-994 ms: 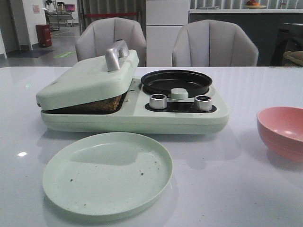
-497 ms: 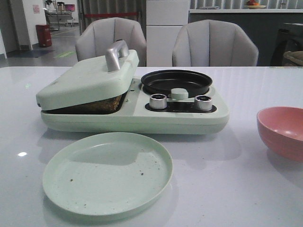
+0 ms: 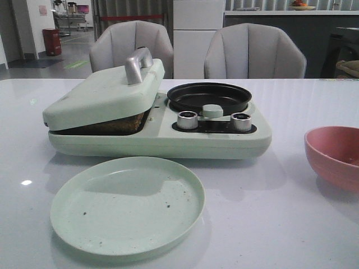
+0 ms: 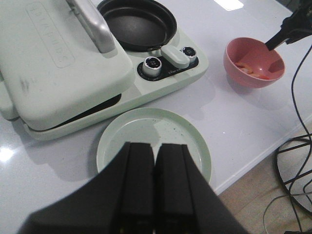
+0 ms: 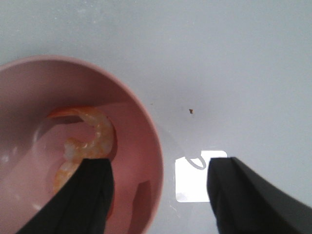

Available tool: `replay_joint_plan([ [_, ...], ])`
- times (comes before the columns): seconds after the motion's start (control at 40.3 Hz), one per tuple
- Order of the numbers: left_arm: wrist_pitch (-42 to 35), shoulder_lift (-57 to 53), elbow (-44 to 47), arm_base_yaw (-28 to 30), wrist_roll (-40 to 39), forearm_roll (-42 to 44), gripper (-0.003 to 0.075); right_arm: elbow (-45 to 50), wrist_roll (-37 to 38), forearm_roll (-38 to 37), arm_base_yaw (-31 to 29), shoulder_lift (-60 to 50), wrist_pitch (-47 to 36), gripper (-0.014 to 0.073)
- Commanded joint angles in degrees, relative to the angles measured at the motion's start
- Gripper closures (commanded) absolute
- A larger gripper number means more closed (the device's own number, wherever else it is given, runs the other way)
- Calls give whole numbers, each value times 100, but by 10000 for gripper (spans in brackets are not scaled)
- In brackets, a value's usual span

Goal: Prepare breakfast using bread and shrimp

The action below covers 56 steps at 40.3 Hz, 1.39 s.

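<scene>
Right wrist view: the right gripper [image 5: 158, 195] hangs over the pink bowl [image 5: 146, 146], fingers spread wide, one inside the rim and one outside.
The shrimp [image 5: 90, 139] lie in the bowl. Bread [image 3: 120, 123] sits under the cooker lid [image 3: 106, 92]. The left gripper [image 4: 155, 187], fingers together, hovers above the green plate [image 4: 187, 141].

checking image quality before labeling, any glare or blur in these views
Front view: dim but sharp, with a small glare spot on the table. Left wrist view: bright glare on the table top edge, the shut left gripper dark and soft. Right wrist view: a white light reflection between the open right gripper fingers; the shrimp slightly blurred.
</scene>
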Motion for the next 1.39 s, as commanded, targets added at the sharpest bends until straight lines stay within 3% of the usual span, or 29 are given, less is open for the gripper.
replay_joint_plan([
  [0.0, -166, -34, -146, -48, 34, -304, 621, -199, -37, 0, -11, 90, -414, 69],
  [0.099, -166, -34, -146, -48, 34, -304, 621, -199, -37, 0, -11, 306, -509, 99],
  [0.298, -166, -34, -146, -48, 34, -304, 621, -217, -37, 0, -11, 357, -522, 337],
  [0.447, -166, -34, -146, -48, 34, -304, 621, -217, -37, 0, -11, 357, -522, 447],
  [1.118, -166, -34, -146, -48, 34, -304, 621, -507, -32, 221, 18, 345, -471, 458],
  [1.366, -166, -34, -146, -48, 34, -304, 621, -1777, -32, -724, 753, 284, 87, 458],
])
